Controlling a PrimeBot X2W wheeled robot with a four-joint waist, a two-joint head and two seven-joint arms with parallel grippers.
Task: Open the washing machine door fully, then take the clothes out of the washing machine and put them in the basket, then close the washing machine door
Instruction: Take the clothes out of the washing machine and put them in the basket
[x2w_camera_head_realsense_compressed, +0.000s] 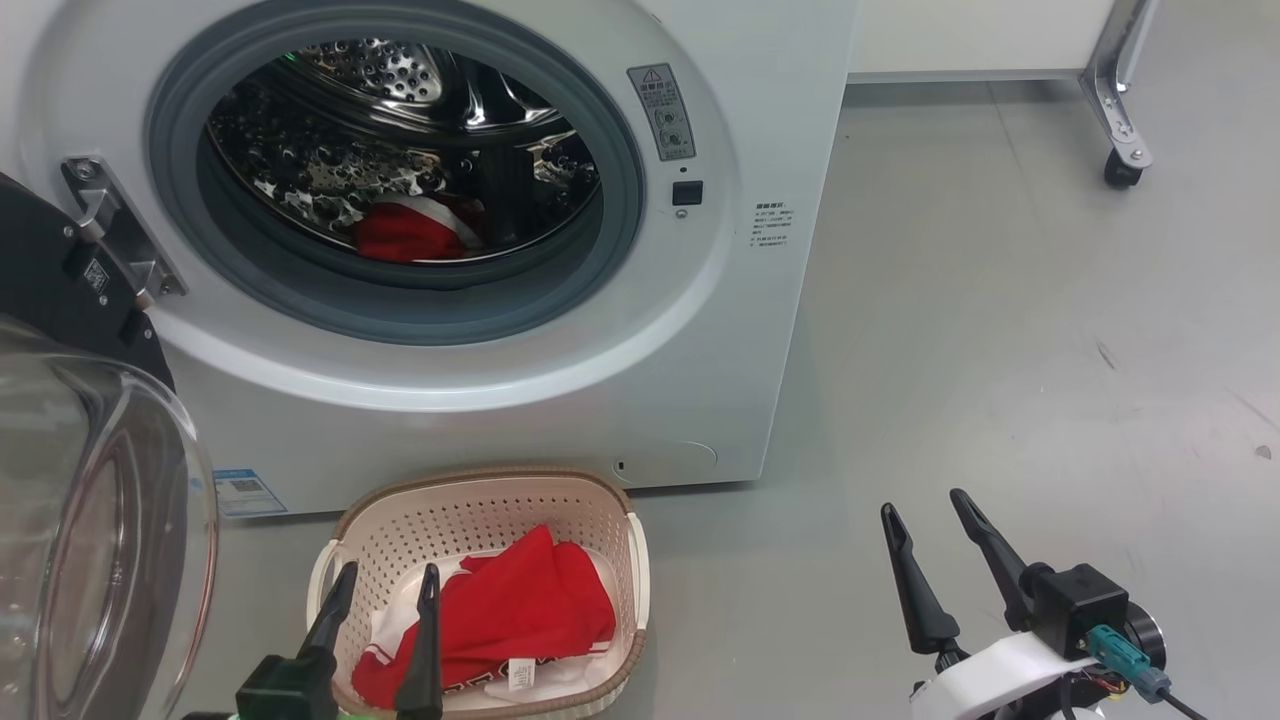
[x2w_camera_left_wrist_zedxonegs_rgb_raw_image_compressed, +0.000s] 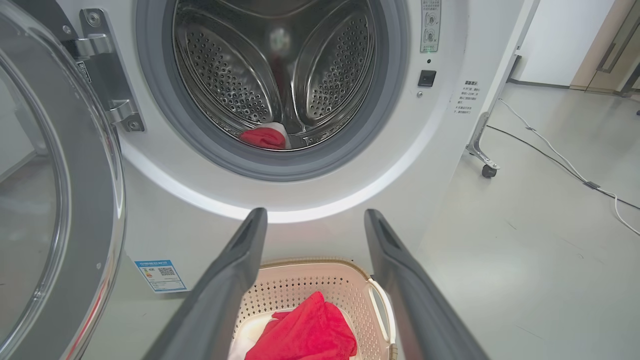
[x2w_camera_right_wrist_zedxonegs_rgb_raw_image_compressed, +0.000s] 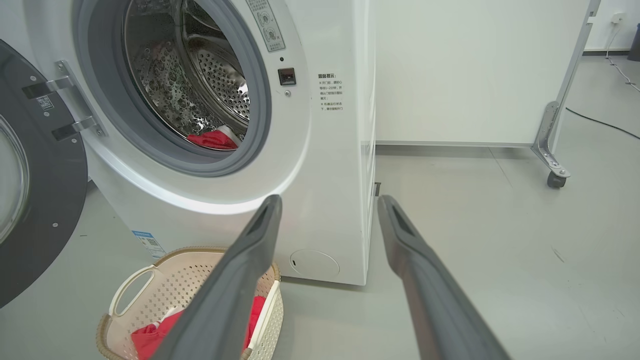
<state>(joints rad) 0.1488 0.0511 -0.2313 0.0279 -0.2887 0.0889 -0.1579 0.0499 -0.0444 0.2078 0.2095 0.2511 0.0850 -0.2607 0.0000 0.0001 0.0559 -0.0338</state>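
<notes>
The washing machine (x2w_camera_head_realsense_compressed: 700, 330) stands with its door (x2w_camera_head_realsense_compressed: 90, 500) swung wide open to the left. One piece of the red clothes (x2w_camera_head_realsense_compressed: 405, 232) lies at the bottom of the steel drum, seen too in the left wrist view (x2w_camera_left_wrist_zedxonegs_rgb_raw_image_compressed: 263, 137) and the right wrist view (x2w_camera_right_wrist_zedxonegs_rgb_raw_image_compressed: 212, 139). Another red garment (x2w_camera_head_realsense_compressed: 520, 610) lies in the cream basket (x2w_camera_head_realsense_compressed: 480, 490) on the floor before the machine. My left gripper (x2w_camera_head_realsense_compressed: 388, 577) hangs open and empty just over the basket's near side. My right gripper (x2w_camera_head_realsense_compressed: 925, 505) is open and empty over bare floor to the right.
Grey floor stretches to the right of the machine. A white panel on a metal leg with a caster (x2w_camera_head_realsense_compressed: 1122, 170) stands at the back right. A cable (x2w_camera_left_wrist_zedxonegs_rgb_raw_image_compressed: 560, 160) runs across the floor in the left wrist view.
</notes>
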